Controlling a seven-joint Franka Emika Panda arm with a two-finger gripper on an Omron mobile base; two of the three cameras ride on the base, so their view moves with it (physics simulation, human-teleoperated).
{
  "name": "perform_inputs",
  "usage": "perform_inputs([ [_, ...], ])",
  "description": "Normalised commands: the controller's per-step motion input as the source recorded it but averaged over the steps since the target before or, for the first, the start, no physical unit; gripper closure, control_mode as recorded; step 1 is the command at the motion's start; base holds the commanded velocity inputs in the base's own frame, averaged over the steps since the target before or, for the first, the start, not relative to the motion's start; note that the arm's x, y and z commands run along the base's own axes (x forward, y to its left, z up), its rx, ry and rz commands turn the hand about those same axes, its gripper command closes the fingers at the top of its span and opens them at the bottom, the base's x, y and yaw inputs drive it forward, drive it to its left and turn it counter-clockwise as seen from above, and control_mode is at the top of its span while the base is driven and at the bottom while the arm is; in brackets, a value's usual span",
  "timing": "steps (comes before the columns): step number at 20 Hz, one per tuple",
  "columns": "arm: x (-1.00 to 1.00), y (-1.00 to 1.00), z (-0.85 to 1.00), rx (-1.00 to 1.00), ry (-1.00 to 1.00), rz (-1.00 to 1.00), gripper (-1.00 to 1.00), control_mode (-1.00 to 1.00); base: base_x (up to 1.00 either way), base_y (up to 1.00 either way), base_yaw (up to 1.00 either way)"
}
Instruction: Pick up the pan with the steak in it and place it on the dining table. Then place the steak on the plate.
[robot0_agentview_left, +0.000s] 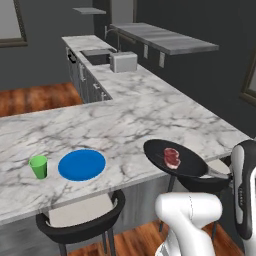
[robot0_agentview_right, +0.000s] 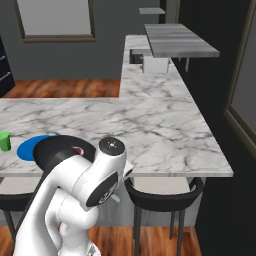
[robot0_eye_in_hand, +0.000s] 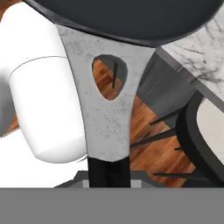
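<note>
The black pan (robot0_agentview_left: 186, 165) hangs at the front edge of the marble dining table (robot0_agentview_left: 125, 120), partly over the slab and partly over a stool. The red steak (robot0_agentview_left: 172, 157) lies in the pan's middle. The pan's grey handle (robot0_eye_in_hand: 107, 109) runs right toward my hand, and in the hand view it passes straight down between the fingers. My gripper (robot0_eye_in_hand: 109, 178) is shut on that handle. The blue plate (robot0_agentview_left: 81, 164) lies flat on the table, left of the pan and apart from it. In the right base view my arm covers part of the pan (robot0_agentview_right: 57, 150) and the plate (robot0_agentview_right: 27, 148).
A small green cup (robot0_agentview_left: 39, 166) stands left of the plate. Two black stools (robot0_agentview_left: 80, 220) (robot0_agentview_left: 212, 184) sit under the table's front edge. The kitchen counter with grey drawers (robot0_agentview_left: 90, 82) and a grey box (robot0_agentview_left: 123, 62) lies behind, under a grey shelf (robot0_agentview_left: 165, 39).
</note>
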Motion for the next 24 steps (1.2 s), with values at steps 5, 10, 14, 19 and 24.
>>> perform_inputs([
  [5, 0.00, 0.00, 0.00, 0.00, 0.00, 0.00, 1.00, 1.00, 0.84, 0.00, -0.04],
  [10, 0.17, 0.01, 0.00, 0.00, 0.00, -0.01, 1.00, -1.00, 0.65, 0.01, -0.03],
  [14, 0.89, 0.07, 0.00, 0.00, 0.00, -0.06, 1.00, -1.00, 0.00, 0.00, 0.00],
  [19, 0.79, 0.15, 0.00, -0.05, 0.00, -0.10, 1.00, -1.00, 0.00, 0.00, 0.00],
  [24, 0.78, 0.19, -0.03, -0.07, 0.00, -0.09, 1.00, -1.00, 0.00, 0.00, 0.00],
])
